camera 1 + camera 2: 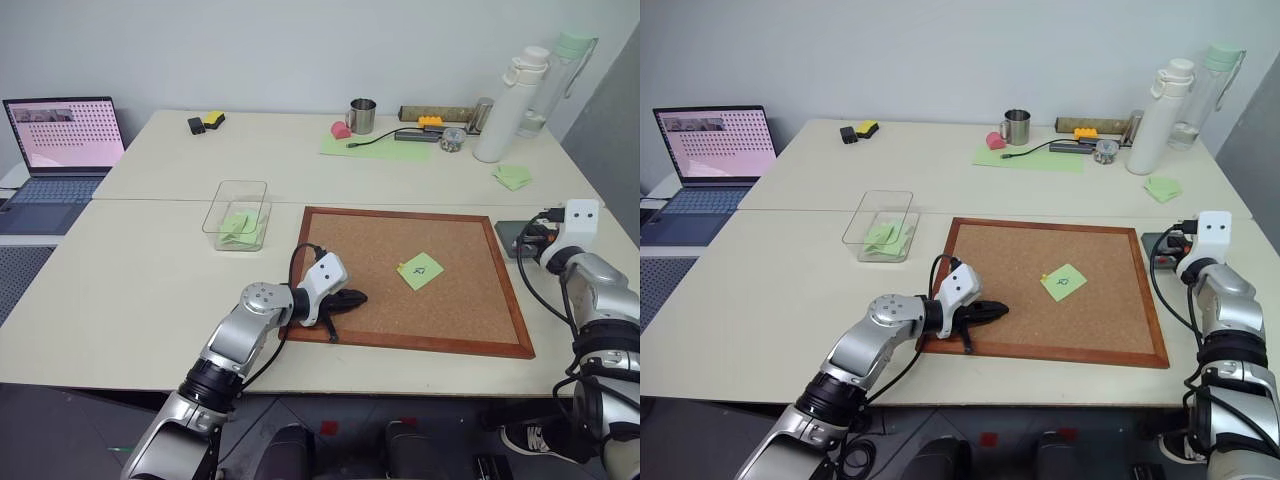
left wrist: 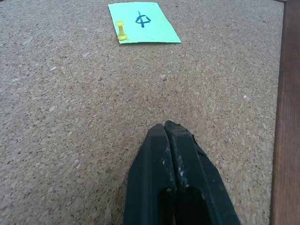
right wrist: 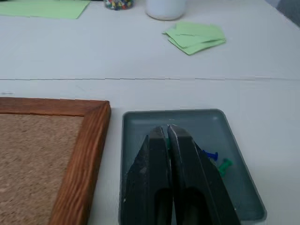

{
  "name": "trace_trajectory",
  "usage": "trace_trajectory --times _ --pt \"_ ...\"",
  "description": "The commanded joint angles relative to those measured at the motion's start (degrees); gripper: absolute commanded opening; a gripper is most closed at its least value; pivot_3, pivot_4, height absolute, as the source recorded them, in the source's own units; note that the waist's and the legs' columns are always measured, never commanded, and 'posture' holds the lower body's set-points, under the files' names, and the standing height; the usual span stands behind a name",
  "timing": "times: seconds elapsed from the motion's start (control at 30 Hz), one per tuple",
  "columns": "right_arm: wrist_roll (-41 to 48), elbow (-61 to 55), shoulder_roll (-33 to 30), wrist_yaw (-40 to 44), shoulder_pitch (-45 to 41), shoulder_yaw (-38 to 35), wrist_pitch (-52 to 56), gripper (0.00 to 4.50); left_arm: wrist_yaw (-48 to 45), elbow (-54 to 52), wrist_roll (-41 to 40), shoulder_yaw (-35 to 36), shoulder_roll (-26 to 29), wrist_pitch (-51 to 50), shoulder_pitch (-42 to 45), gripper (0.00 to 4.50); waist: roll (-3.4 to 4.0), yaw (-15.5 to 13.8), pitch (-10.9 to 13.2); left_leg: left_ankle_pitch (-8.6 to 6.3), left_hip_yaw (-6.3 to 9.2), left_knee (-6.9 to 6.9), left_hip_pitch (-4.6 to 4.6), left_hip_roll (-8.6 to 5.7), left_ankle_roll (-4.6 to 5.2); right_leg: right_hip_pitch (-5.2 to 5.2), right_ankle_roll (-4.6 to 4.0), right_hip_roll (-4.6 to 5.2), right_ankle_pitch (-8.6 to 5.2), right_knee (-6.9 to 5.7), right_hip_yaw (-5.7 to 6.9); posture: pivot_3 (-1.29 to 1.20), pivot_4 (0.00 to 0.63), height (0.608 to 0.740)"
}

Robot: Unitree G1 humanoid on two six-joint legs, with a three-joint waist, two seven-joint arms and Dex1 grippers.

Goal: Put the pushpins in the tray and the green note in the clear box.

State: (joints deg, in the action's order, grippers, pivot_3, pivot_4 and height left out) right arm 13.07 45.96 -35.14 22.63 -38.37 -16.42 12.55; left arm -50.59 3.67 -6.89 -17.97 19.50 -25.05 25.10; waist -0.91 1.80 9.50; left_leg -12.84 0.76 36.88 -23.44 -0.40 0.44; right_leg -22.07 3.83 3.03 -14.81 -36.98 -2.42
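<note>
Black fingers of the right gripper [image 3: 168, 129] are pressed together over the grey tray [image 3: 136, 123], right of the corkboard [image 1: 470, 315], apparently trying to pick up a pin from among the blue and green pushpins [image 3: 218, 160] there. Left gripper [image 2: 169, 127], also closed and empty, rests on the cork's near-left part. Green note [image 1: 420, 270], pinned mid-board by a yellow pushpin [image 2: 121, 31], awaits the clear box [image 1: 226, 198] far-left.

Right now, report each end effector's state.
Left end effector: closed, holding nothing, over the corkboard.
Right end effector: closed, over the tray; whether it holds a pin cannot be told.
</note>
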Motion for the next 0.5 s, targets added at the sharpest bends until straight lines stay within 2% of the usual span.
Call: trace_trajectory --times 0.03,0.23,0.4,0.5 --pt "1.06 3.15 -1.48 2.26 -2.35 -1.81 -2.75 0.73 0.41 -0.58 0.37 -0.43 1.49 -2.66 -2.60 0.00 0.00 0.08 0.00 0.00 -0.01 -0.01 0.00 0.00 0.00 0.00 0.00 0.00 0.00 0.00 0.00 0.00 0.150 0.740" --pt "1.23 3.57 -1.86 3.45 -2.45 -2.14 -4.23 1.97 0.72 -1.52 0.32 -0.35 1.55 -3.13 -3.22 0.00 0.00 0.13 0.00 0.00 0.03 -0.06 0.00 0.01 0.00 -0.01 0.00 -0.02 0.00 -0.01 0.02 0.00 0.150 0.740" --pt "1.81 -3.21 -1.17 5.05 -0.55 -1.33 -4.36 3.07 0.71 -1.19 0.29 -0.61 1.27 -2.95 -2.83 0.00 0.01 0.13 0.00 0.00 0.02 -0.05 0.00 0.01 0.00 -0.01 0.00 -0.01 0.00 -0.01 0.00 0.00 0.150 0.740" --pt "4.11 -13.35 0.78 8.59 2.85 0.47 -1.18 3.07 0.60 -0.94 0.30 -0.78 1.19 -2.78 -2.66 0.00 0.01 0.09 0.00 0.00 0.04 -0.05 0.00 0.02 0.01 -0.01 0.00 -0.01 0.00 -0.02 0.02 0.00 0.150 0.740"
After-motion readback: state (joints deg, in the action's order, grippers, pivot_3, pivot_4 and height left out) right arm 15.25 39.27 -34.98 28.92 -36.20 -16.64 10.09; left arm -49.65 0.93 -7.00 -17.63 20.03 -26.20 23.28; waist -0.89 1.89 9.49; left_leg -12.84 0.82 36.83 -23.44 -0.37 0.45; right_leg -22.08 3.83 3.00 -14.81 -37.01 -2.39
